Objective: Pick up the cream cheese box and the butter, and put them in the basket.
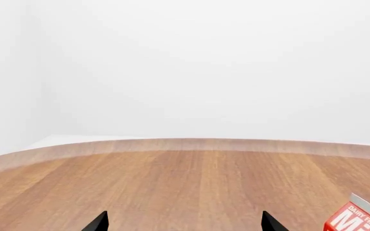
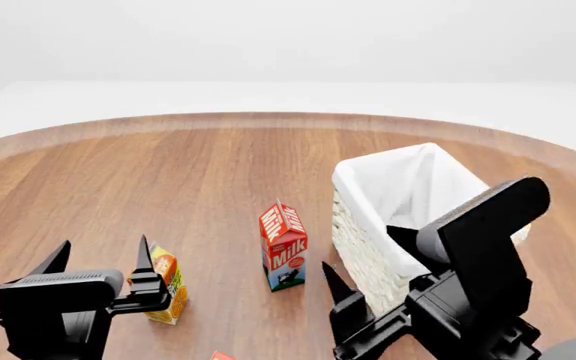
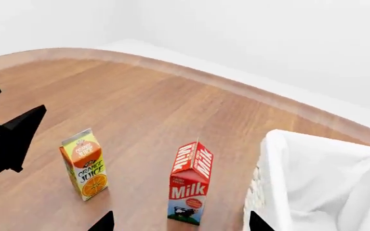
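The basket (image 2: 378, 159), pale wicker with a white liner, stands at the right of the table and looks empty; it also shows in the right wrist view (image 3: 275, 163). My left gripper (image 2: 103, 255) (image 1: 185, 221) hangs open over bare wood at the lower left. My right gripper (image 2: 363, 255) (image 3: 179, 222) is open too, close beside the basket's near corner and to the right of the milk carton. A small red-orange corner (image 2: 221, 355) at the head view's bottom edge may be the butter. The cream cheese box is out of view.
A red-and-white milk carton (image 2: 283, 247) (image 3: 190, 187) (image 1: 355, 219) stands upright just left of the basket. An orange juice carton (image 2: 168, 289) (image 3: 85, 163) stands upright beside my left gripper. The round wooden table's far edge (image 2: 268, 118) curves across the back.
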Controlling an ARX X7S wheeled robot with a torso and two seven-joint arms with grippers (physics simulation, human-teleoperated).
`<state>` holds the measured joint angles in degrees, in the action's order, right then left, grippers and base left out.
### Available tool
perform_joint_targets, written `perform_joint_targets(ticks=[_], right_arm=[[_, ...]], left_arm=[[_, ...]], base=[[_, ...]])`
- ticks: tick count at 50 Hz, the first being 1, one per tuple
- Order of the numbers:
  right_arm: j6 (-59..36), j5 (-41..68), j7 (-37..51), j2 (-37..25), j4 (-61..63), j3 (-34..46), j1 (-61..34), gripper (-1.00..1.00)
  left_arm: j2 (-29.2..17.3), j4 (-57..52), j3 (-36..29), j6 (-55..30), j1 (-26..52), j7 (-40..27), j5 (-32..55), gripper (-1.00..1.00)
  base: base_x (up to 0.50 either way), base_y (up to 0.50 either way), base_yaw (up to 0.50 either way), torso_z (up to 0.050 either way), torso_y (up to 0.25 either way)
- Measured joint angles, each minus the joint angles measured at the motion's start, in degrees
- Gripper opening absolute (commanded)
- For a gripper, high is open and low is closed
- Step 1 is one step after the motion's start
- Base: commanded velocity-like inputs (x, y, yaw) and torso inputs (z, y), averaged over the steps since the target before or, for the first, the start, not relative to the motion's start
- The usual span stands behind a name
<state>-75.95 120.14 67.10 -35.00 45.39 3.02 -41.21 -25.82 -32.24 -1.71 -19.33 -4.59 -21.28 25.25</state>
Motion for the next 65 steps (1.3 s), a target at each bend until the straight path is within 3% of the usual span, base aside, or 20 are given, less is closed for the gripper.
perform_joint_targets(ticks=[36,65], right_arm=[[-2.51,1.42,-4.71,3.43,3.08,8.88,-0.6,1.0],[-8.43,-7.38,-12.46,6.64,0.68,11.18,2.24,1.0]], left_arm=[[-0.23,0.64,-0.44,0.55,0.23,-0.11,-0.01,1.0],[-0.51,0.41,-0.67,0.55,0.13,-0.46,0.24,1.0]], base=[[0.0,0.0,0.0,0.0,0.0],[0.0,0.0,0.0,0.0,0.0]])
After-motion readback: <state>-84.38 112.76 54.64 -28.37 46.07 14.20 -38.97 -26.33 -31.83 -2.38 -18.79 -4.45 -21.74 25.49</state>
